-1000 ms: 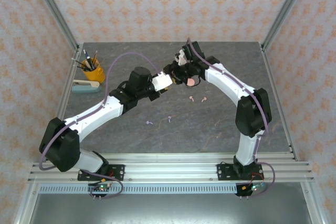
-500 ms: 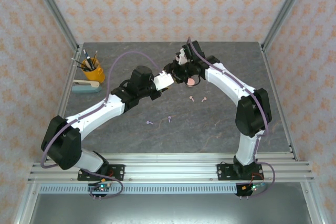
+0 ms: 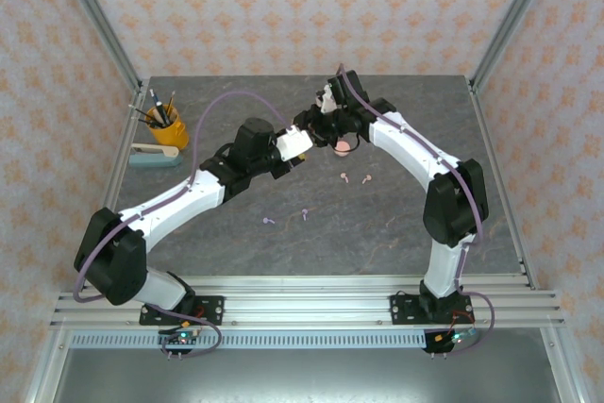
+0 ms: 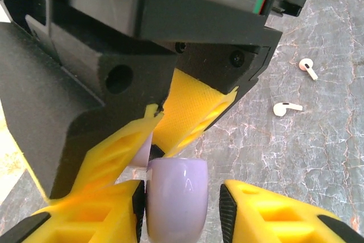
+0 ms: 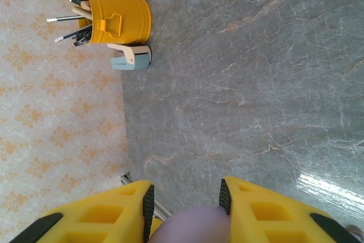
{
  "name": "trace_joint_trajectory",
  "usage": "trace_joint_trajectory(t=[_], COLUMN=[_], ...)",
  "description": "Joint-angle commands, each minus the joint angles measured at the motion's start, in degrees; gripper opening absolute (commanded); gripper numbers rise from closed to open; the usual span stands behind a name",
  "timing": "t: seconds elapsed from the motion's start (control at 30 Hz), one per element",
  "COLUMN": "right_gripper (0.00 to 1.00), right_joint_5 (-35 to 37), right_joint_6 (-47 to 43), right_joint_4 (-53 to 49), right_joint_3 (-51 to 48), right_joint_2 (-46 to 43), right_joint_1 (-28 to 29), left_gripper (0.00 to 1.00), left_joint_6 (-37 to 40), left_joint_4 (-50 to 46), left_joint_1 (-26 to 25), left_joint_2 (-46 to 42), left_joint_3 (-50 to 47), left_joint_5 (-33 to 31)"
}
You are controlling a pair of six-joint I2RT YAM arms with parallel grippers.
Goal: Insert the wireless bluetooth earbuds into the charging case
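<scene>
The left claw (image 4: 183, 189) stands parted around a rounded glossy lilac plastic case (image 4: 176, 214). The case touches one black pad, and a clear gap shows at the other. The right claw (image 5: 186, 189) is closed on the same case, whose lilac curve fills the space between its pads. The frame edge cuts off the rest, so which part of the case it grips cannot be told. From the left wrist, the right claw's yellow fingers (image 4: 193, 112) reach the case from above, their tips hidden behind it.

Both claws meet near the far edge of the grey marbled surface (image 3: 396, 224), at mid-width. A salmon-pink round thing (image 3: 345, 143) sits just beside them, partly hidden under the right arm.

Two salmon-pink stemmed earbuds (image 3: 346, 177) lie loose near the middle of the surface. Two lilac stemmed earbuds (image 3: 268, 221) lie nearer the near edge. All four are outside any case.

A yellow metal pencil cup (image 3: 170, 129) stands by the left edge.
</scene>
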Motion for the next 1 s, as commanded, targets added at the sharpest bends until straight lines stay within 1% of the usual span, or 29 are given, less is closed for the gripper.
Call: trace_joint_trajectory(t=[0.0,0.17,0.3,0.43,0.7,0.77,0.8,0.87,0.9,0.97], right_gripper=[0.35,0.35,0.36,0.36,0.38,0.38,0.38,0.36,0.36,0.36], right_joint_5=[-3.94,-3.94,-3.79,-3.41,-2.26,-2.02,-1.9,-1.98,-2.07,-2.26], right_joint_6=[0.26,0.09,-0.02,-0.02,0.77,1.16,1.36,1.73,2.04,2.52], right_joint_4=[0.18,-0.17,-0.43,-0.52,-0.52,-0.29,-0.11,0.23,0.42,0.84], right_joint_3=[2.2,1.96,2.01,2.54,3.52,3.5,3.52,3.41,3.43,3.35], right_joint_2=[-3.79,-4.26,-4.32,-4.13,-3.64,-3.73,-3.77,-3.96,-3.99,-4.17], right_joint_1=[2.08,2.1,2.11,2.1,2.12,2.1,2.1,2.1,2.1,2.1], left_gripper=[0.39,0.29,0.24,0.17,0.14,0.16,0.23,0.31,0.34,0.37], left_joint_6=[-0.41,-0.67,-1.15,-2.02,-3.67,-4.71,-5.25,-6.23,-6.65,-7.02], left_joint_4=[1.57,2.11,2.6,2.87,4.93,5.64,6.01,6.48,6.57,6.83], left_joint_1=[-0.04,-0.05,-0.01,0.08,0.64,1.08,1.25,1.62,1.71,1.73], left_joint_2=[2.6,4.07,4.35,4.05,2.33,1.97,1.77,1.57,1.57,1.73], left_joint_3=[1.0,2.29,2.68,2.45,0.13,-0.35,-0.61,-0.79,-0.67,-0.52], left_joint_5=[-1.82,-2.66,-3.33,-3.69,-3.62,-3.52,-3.68,-3.82,-3.82,-4.0])
